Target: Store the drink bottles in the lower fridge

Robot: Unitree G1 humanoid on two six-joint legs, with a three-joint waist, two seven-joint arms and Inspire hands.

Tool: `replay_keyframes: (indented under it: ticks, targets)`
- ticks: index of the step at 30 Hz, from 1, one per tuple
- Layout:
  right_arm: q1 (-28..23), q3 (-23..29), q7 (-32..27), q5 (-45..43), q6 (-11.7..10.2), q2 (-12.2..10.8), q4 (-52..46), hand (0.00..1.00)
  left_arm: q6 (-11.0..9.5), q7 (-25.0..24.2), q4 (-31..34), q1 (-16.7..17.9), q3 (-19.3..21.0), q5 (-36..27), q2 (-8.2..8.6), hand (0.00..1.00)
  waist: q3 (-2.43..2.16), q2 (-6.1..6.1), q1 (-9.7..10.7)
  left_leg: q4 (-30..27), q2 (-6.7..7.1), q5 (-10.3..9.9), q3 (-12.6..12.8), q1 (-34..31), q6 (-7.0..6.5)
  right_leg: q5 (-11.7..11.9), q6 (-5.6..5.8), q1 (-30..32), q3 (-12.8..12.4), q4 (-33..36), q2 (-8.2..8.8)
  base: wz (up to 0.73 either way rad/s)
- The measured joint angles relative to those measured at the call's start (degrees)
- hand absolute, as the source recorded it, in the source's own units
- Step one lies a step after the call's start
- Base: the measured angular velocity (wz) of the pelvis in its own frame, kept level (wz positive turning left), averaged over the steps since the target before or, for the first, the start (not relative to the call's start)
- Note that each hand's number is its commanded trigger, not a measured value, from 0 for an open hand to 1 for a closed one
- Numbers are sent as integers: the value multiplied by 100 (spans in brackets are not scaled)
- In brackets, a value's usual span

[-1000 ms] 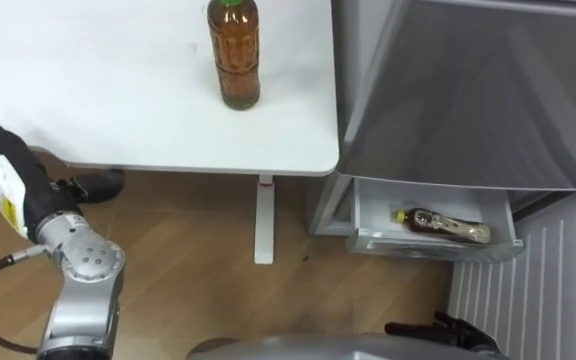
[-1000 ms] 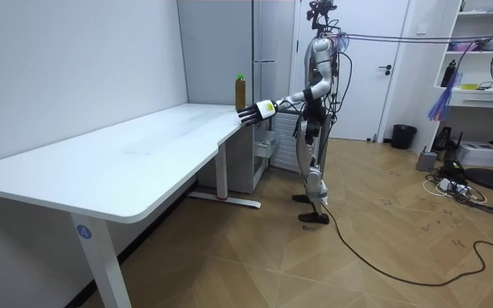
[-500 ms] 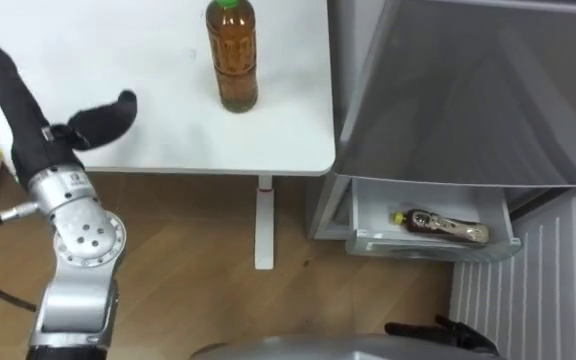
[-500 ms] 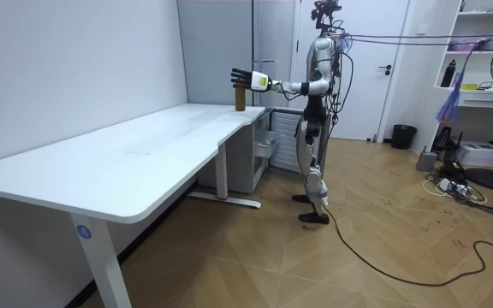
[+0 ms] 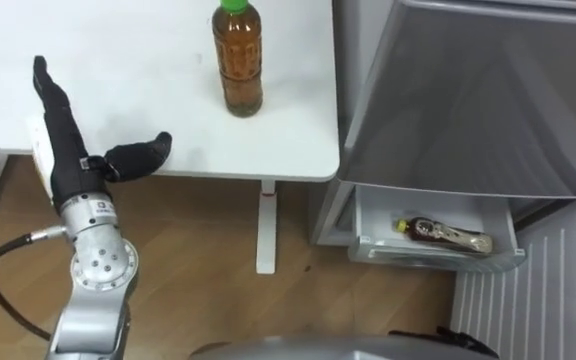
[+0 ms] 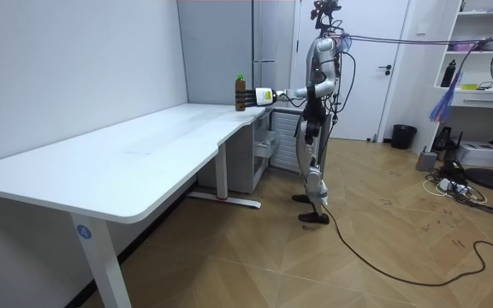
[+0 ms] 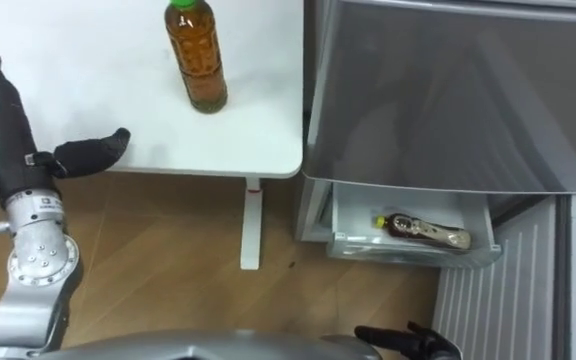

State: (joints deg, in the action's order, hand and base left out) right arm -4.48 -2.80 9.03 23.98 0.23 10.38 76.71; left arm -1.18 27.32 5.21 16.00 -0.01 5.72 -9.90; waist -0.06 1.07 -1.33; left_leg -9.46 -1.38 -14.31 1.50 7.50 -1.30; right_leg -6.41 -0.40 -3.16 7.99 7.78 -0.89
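Right hand shows as a dark shape at the bottom edge, close to the robot's body, and whether it is open or closed cannot be told. Left hand reaches out over the near edge of the white tabletop, open, with its fingers straight and pointing away and the thumb spread toward the right; it holds nothing. To the right, low by the wooden floor, the grey fridge has its bottom drawer pulled out, and one drink bottle lies on its side inside. Farther back on the tabletop, a brown drink bottle with a green cap stands upright near the right edge, well apart from the left hand. In the room view the robot stands facing tabletop and fridge with its left arm stretched forward.
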Motion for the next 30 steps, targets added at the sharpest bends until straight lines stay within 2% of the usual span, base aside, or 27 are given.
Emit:
replay_keyframes:
  ticks: [7, 15, 21, 26, 30]
  targets:
    - [11, -17, 42, -8, 63, 44, -2, 0, 1, -92, 346, -29, 31, -120, 2, 0, -1, -33, -7, 8, -2, -1, -17, -15, 1, 0, 0, 16, 4, -4, -5, 0]
    - [23, 133, 248, -56, 59, 49, 5, 0, 123, -786, 453, -195, 173, -238, 21, 0, 10, -49, 150, 8, -3, 0, -8, 9, 1, 0, 0, -6, -3, 5, -4, 0]
    - [53, 180, 297, -77, 36, 51, 13, 0, 121, -1188, 710, -261, 182, -942, 14, 0, 29, -78, 292, 10, -5, -1, -7, 10, 1, 1, -2, 8, -33, 23, -11, 0]
    - [73, 198, 307, -79, -25, 56, -10, 0, 121, -1379, 710, -305, 124, -1635, 13, 0, 64, -114, 441, 15, -7, 0, 11, 15, 1, 1, -2, 16, -57, 23, -18, -1]
    - [72, 212, 377, -115, -38, 61, -31, 0, 121, -1538, 710, -381, 121, -1821, 14, 0, 74, -110, 455, 18, -8, -1, 34, 26, 1, 1, -2, 25, -121, 24, -25, -6]
